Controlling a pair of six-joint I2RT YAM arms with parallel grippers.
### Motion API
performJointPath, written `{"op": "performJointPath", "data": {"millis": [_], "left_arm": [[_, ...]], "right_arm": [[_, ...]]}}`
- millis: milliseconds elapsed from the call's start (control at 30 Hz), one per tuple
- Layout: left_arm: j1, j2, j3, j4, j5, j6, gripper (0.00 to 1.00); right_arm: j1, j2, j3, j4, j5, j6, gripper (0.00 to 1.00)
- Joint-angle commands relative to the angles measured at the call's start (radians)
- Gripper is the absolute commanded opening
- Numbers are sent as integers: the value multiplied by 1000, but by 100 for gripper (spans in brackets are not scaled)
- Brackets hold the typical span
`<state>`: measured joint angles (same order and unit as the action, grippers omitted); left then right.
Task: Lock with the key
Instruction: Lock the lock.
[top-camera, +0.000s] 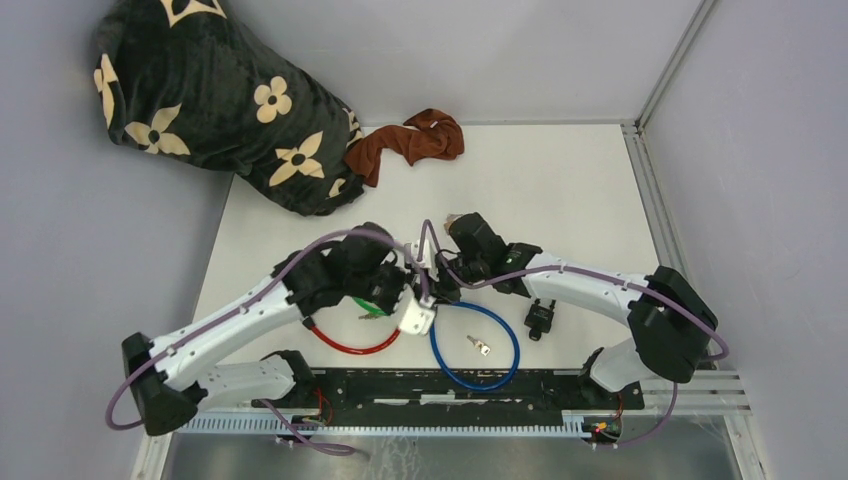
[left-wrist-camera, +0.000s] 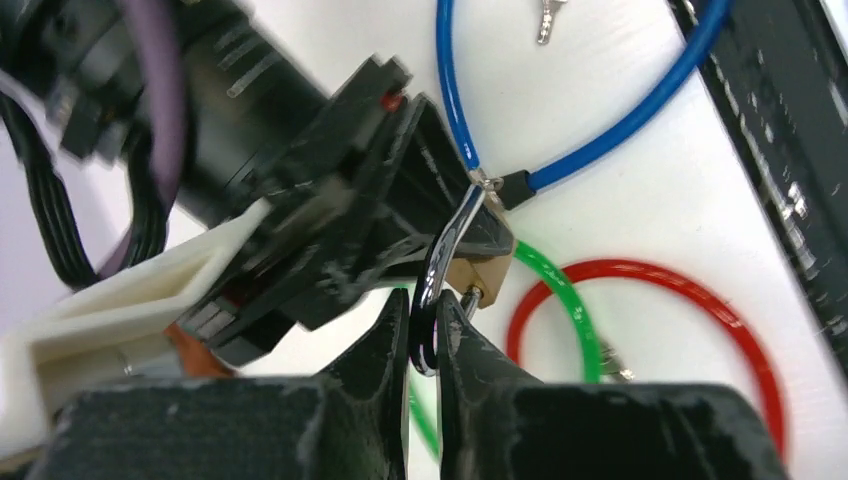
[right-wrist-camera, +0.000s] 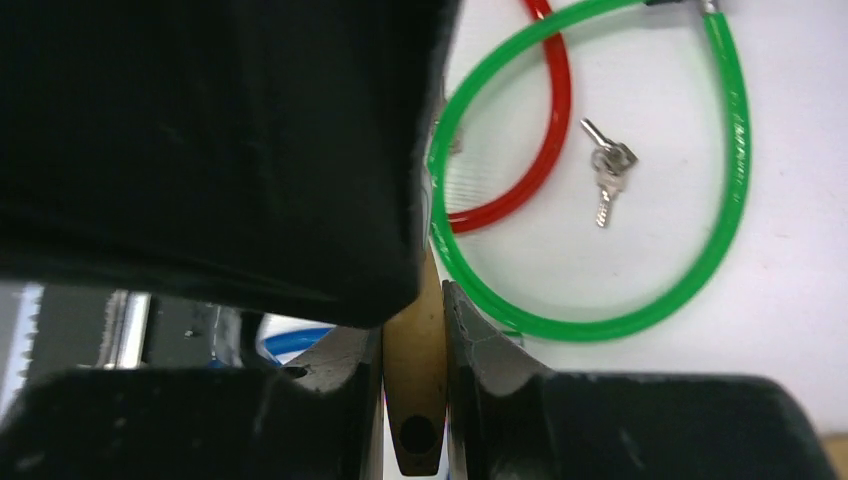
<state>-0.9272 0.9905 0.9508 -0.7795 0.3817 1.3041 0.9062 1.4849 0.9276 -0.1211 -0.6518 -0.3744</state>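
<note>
Silver curved metal (left-wrist-camera: 447, 238), hard to tell whether key or ring, is being pinched by the left gripper (left-wrist-camera: 427, 315), right against the brass lock (left-wrist-camera: 478, 272). The right gripper (right-wrist-camera: 415, 325) is squeezing this lock above the worktop (top-camera: 560, 180), the arms hiding most of it from above. A key bunch (top-camera: 478, 345) is lying inside the blue cable (left-wrist-camera: 446, 80) loop.
</note>
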Motion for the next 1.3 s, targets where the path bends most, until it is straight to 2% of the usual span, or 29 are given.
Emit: {"op": "performJointPath", "data": {"millis": [0,133,233,467,700,767,833,933,1133,1267], "left_arm": [[1,107,95,-120,-64,-624,2],[2,36,68,-68,-24,-832,2],[2,30,66,-42,-5,-956,2],[2,40,14,44,-138,-1015,2],[7,27,-54,148,-113,-1163,2],[6,9,-100,177,-76,-1160,3],[6,25,-112,207,-18,-1139,13],[3,74,-108,246,54,-1048,20],[2,120,-92,249,-35,-806,42],[2,144,-61,256,-30,-767,45]], "right_arm": [[-26,-64,-11,252,-58,-24,0],[-66,-133,-136,385,-129,46,0],[-69,-165,-188,420,-154,49,0],[-69,-237,-305,486,-182,77,0],[-55,-282,-440,547,-114,128,0],[-55,-276,-467,596,-109,157,0],[-53,-262,-469,635,-121,181,0],[-50,-253,-469,659,-137,186,0],[-50,-279,-461,620,-152,155,0],[-50,-274,-444,606,-160,147,0]]}}
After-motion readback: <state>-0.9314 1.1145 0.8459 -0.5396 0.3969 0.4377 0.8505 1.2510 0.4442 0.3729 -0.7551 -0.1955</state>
